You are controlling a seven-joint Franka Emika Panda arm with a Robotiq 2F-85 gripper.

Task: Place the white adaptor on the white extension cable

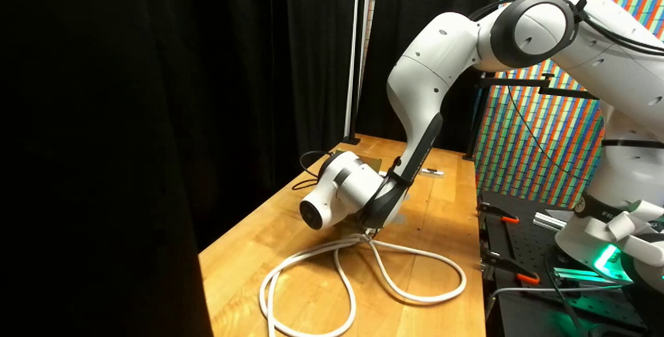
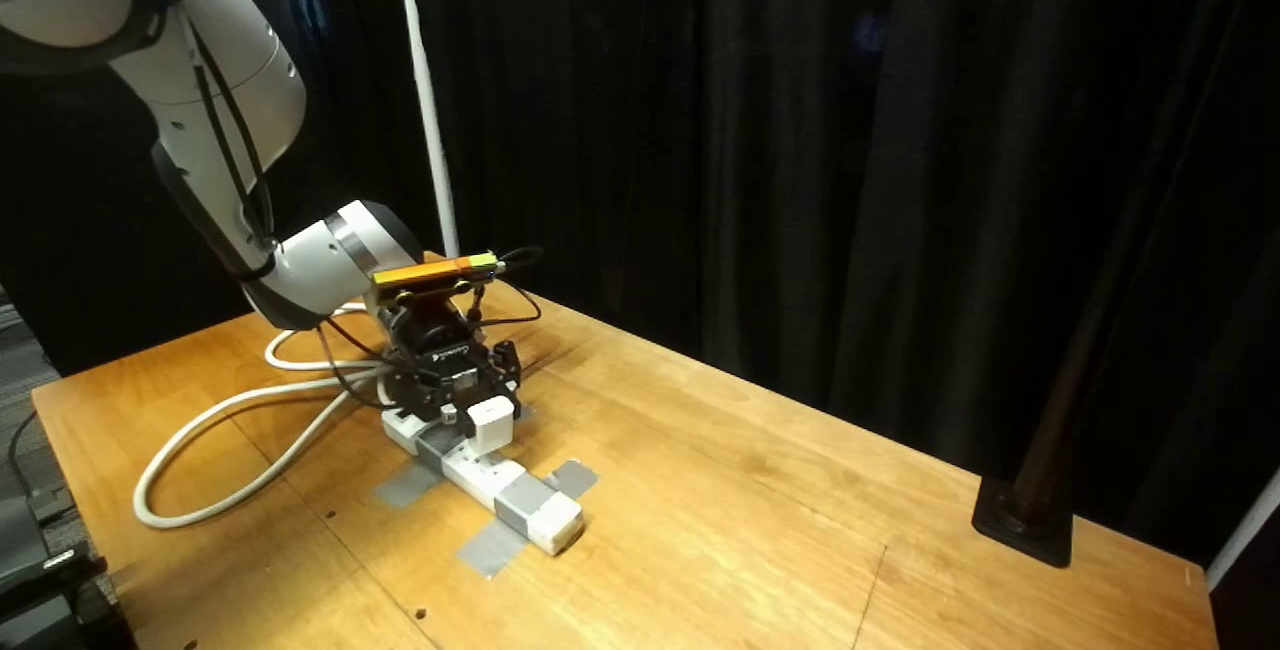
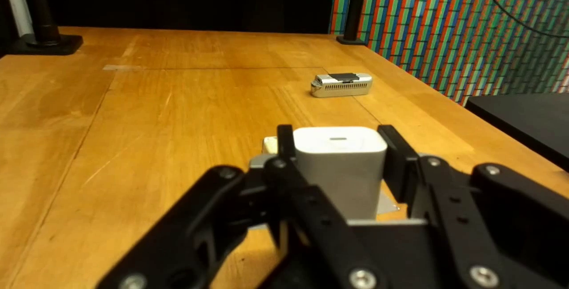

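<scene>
The white adaptor (image 2: 492, 425) is a small white block. In the wrist view the adaptor (image 3: 340, 182) stands upright between both fingers, its top face with a slot upward. My gripper (image 3: 339, 140) is shut on it. In an exterior view the gripper (image 2: 485, 408) holds it at the top of the oblong white socket block (image 2: 482, 475) of the extension cable, around its middle. I cannot tell whether the adaptor's underside touches the block. The white cord lies in big loops in both exterior views (image 1: 430, 299) (image 2: 160, 520). In an exterior view the wrist (image 1: 337, 197) hides gripper and adaptor.
Grey tape (image 2: 490, 548) fixes the socket block to the wooden table (image 2: 700, 530). A silver device with a dark top (image 3: 342, 85) lies farther along the table. Black post bases (image 3: 44, 45) (image 2: 1022, 520) stand at the edges. Black curtains (image 2: 850, 180) hang beside the table.
</scene>
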